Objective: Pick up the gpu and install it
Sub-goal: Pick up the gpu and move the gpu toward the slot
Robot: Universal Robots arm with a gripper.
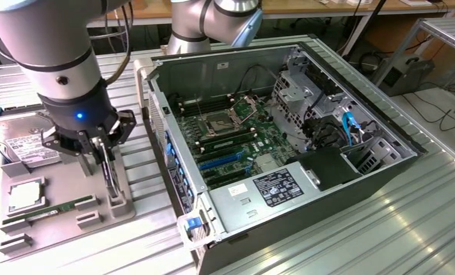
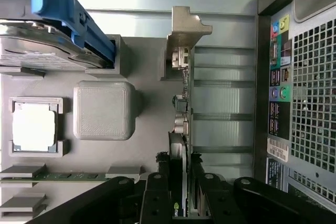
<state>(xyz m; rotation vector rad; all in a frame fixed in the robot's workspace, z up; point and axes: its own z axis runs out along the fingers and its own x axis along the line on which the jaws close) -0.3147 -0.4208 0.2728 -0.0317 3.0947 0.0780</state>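
Note:
The gpu (image 1: 114,182) stands on edge in a slot of the grey holder tray (image 1: 59,226), at the exterior view's left of the open computer case (image 1: 235,63). My gripper (image 1: 104,163) is straight down over it. In the wrist view the gpu (image 2: 181,103) runs edge-on away from the gripper (image 2: 179,195), silvery end bracket (image 2: 185,30) at the far end. A black finger (image 2: 157,192) presses against each face of the card, so the gripper is shut on it. The card's lower edge still rests in the holder.
The tray also holds a silver hard drive (image 1: 21,143), a processor (image 1: 25,195) and a green memory stick (image 1: 51,210). Inside the case lies the motherboard with blue expansion slots (image 1: 220,163). The case's rear ports (image 2: 278,77) are close beside the tray.

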